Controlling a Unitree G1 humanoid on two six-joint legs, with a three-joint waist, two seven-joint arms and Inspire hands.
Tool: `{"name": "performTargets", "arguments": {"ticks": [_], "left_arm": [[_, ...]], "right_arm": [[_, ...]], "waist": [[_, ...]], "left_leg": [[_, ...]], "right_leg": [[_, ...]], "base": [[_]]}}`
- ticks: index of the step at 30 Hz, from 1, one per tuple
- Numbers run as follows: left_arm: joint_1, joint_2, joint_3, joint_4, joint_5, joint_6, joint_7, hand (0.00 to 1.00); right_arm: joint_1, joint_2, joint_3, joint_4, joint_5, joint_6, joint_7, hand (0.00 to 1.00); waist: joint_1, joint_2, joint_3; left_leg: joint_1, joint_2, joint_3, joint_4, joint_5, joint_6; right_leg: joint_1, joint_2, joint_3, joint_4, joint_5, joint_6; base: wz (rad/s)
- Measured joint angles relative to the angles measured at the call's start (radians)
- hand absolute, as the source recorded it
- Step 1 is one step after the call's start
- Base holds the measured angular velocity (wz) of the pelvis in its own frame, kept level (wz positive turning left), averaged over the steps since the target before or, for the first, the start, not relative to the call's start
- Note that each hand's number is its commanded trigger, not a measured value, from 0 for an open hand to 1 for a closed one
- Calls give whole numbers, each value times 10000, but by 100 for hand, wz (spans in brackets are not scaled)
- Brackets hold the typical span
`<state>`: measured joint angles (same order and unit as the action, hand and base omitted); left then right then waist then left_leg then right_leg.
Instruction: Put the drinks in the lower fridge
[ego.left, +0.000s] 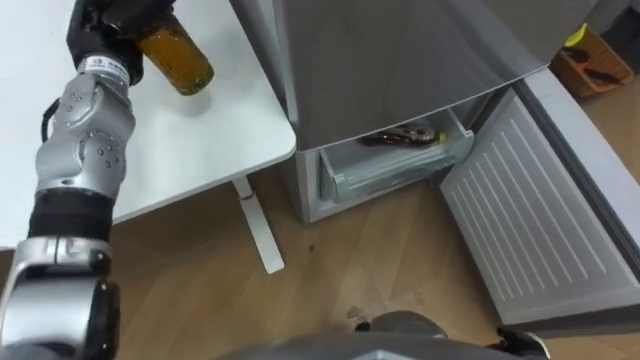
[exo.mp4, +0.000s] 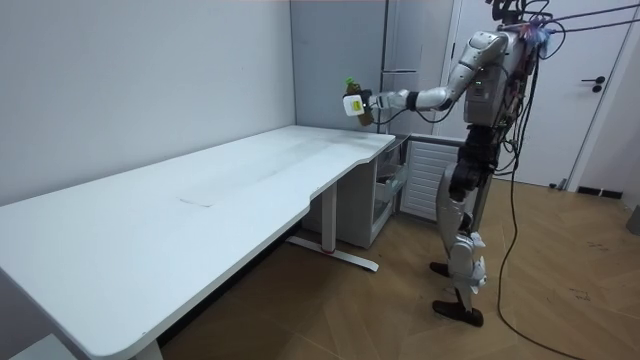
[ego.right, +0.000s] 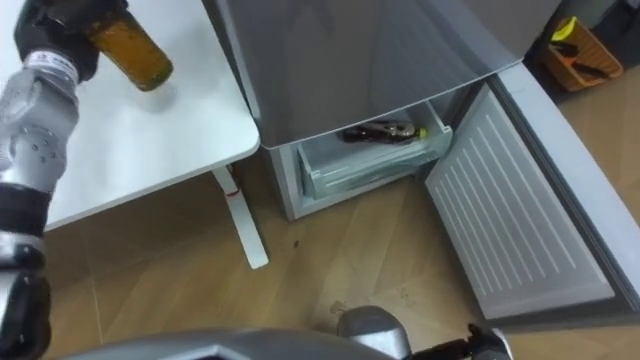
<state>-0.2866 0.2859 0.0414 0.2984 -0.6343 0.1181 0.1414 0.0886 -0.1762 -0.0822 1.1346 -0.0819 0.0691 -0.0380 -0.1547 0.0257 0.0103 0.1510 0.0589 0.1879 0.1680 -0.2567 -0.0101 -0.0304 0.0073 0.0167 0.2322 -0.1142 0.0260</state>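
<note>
The robot stands by the fridge (ego.left: 400, 60), left hand (ego.left: 112, 22) clamped round an amber bottle (ego.left: 178, 60) held above the table (ego.left: 200, 135) corner; the lower drawer (ego.left: 385, 172) lies open, a second bottle (ego.left: 403, 137) already inside. Swinging across, the bottle may strike the fridge's side; a jolt could loosen the grip and drop it.

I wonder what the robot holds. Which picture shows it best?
Left eye view: the amber bottle in the left hand is big and near. Right eye view nearly matches; room view shows it tiny.

A long white table (exo.mp4: 150, 230) stands on wood floor (exo.mp4: 560, 320) beside pale walls (exo.mp4: 130, 80).
</note>
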Motion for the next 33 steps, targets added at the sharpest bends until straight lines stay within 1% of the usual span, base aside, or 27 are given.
{"name": "performTargets", "arguments": {"ticks": [1, 2, 3, 4, 5, 7, 9, 10, 11, 12, 13, 15, 16, 18, 19, 22, 26, 27, 29, 31, 32, 33], "left_arm": [[152, -103, -54, -153, -1, 0, -5, 100], [549, -275, -73, -506, -13, 4, -32, 100], [910, -426, -78, -847, -24, 4, -63, 100], [1190, -499, -105, -1098, -25, 4, -149, 100], [1315, -514, -131, -1246, -21, 4, -171, 100], [1568, -662, -191, -1644, -17, 2, -195, 100], [1834, -660, -240, -1989, -18, 0, -251, 100], [1950, -664, -303, -2109, -22, -2, -306, 100], [2023, -666, -308, -2145, -26, -3, -357, 100], [2194, -703, -317, -2277, -26, -2, -380, 100], [2376, -773, -322, -2425, -26, -2, -415, 100], [2663, -781, -383, -2710, -33, -2, -517, 100], [2864, -781, -392, -2952, -44, -2, -701, 100], [3075, -788, -461, -3247, -63, -1, -957, 100], [3160, -835, -497, -3348, -166, -2, -1182, 100], [3345, -981, -588, -3465, -374, -2, -1553, 100], [3573, -1040, -763, -3466, -418, -1, -1803, 100], [3691, -1041, -882, -3464, -417, -2, -1880, 100], [3919, -1062, -1145, -3462, -418, -4, -1977, 100], [4367, -1089, -1547, -3461, -593, -4, -2021, 100], [4468, -1094, -1640, -3460, -631, -4, -2039, 100], [4646, -1119, -1774, -3457, -631, -2, -2161, 100]], "right_arm": [[-21, 42, 33, -67, 156, -79, -25, 0], [-107, 134, 81, -160, 407, -163, -25, 0], [-159, 214, 208, -223, 530, -244, -16, 0], [-158, 307, 317, -287, 721, -255, 58, 0], [-160, 326, 493, -295, 795, -252, 112, 0], [-187, 303, 735, -420, 764, -251, 298, 0], [-221, 304, 919, -456, 766, -303, 389, 0], [-233, 303, 998, -455, 767, -335, 412, 0], [-251, 309, 998, -455, 775, -343, 421, 0], [-265, 337, 1003, -472, 780, -369, 476, 0], [-277, 359, 1008, -472, 780, -387, 575, 0], [-279, 393, 1121, -473, 779, -392, 720, 0], [-293, 411, 1228, -483, 776, -392, 801, 0], [-303, 424, 1421, -581, 771, -372, 959, 0], [-302, 445, 1496, -713, 766, -358, 1083, 0], [-302, 498, 1748, -1240, 764, -347, 1301, 0], [-373, 501, 1800, -1643, 732, -355, 1513, 0], [-370, 485, 1973, -1728, 679, -355, 1521, 0], [-368, 483, 2201, -1838, 574, -354, 1651, 0], [-352, 494, 2481, -2129, 354, -340, 1940, 0], [-353, 495, 2557, -2229, 288, -340, 1991, 0], [-352, 522, 2588, -2440, 119, -336, 2117, 0]], "waist": [[23, -16, -2], [133, -27, -6], [236, -30, -8], [262, -60, -20], [273, -82, -35], [576, -132, -69], [688, -181, -102], [810, -184, -104], [835, -183, -103], [829, -182, -105], [873, -185, -105], [1015, -183, -109], [1081, -188, -115], [1153, -189, -120], [1256, -183, -121], [1379, -169, -124], [1390, -155, -122], [1437, -137, -118], [1397, -141, -115], [1393, -152, -106], [1385, -166, -97], [1377, -203, -74]], "left_leg": [[-26, -7, -17, 6, 4, 4], [-52, -6, -25, 20, 9, 3], [-74, 3, -118, 31, 11, -2], [-97, 3, -285, 45, 14, -6], [-106, 6, -304, 53, 16, -11], [-151, 14, -424, 98, 20, -18], [-174, 17, -584, 166, 20, -18], [-176, 19, -636, 200, 21, -19], [-175, 15, -684, 200, 21, -19], [-182, -5, -819, 200, 22, -18], [-189, -10, -857, 202, 22, -17], [-197, -10, -944, 203, 22, -18], [-239, -10, -997, 205, 22, -18], [-316, -15, -1112, 238, 22, -18], [-366, -16, -1147, 275, 22, -18], [-414, -19, -1230, 308, 22, -18], [-382, -20, -1270, 315, 22, -18], [-358, -20, -1309, 314, 22, -19], [-359, -33, -1362, 316, 23, -20], [-374, -56, -1394, 338, 23, -20], [-382, -63, -1407, 345, 23, -19], [-413, -75, -1464, 366, 23, -19]], "right_leg": [[3, -14, -29, -20, -4, 0], [5, -13, -35, -56, -9, 0], [58, -10, -77, -117, -9, -1], [114, -39, -219, -139, -16, -11], [122, -47, -271, -138, -24, -17], [149, -76, -433, -138, -25, -32], [209, -92, -541, -151, -34, -46], [248, -108, -606, -152, -35, -48], [279, -128, -688, -159, -38, -49], [370, -167, -850, -227, -46, -48], [438, -187, -939, -318, -45, -47], [513, -196, -1025, -409, -45, -46], [522, -197, -1072, -465, -44, -45], [516, -221, -1189, -466, -45, -45], [509, -227, -1229, -477, -45, -45], [513, -236, -1303, -481, -52, -45], [558, -247, -1367, -479, -53, -45], [593, -262, -1435, -467, -54, -47], [628, -307, -1571, -463, -81, -52], [639, -334, -1594, -449, -126, -41], [639, -344, -1609, -447, -142, -38], [639, -360, -1656, -447, -160, -29]], "base": [[21], [13], [22], [27], [24], [16], [20], [19], [25], [28], [25], [15], [15], [17], [14], [8], [3], [9], [10], [6], [8], [12]]}}
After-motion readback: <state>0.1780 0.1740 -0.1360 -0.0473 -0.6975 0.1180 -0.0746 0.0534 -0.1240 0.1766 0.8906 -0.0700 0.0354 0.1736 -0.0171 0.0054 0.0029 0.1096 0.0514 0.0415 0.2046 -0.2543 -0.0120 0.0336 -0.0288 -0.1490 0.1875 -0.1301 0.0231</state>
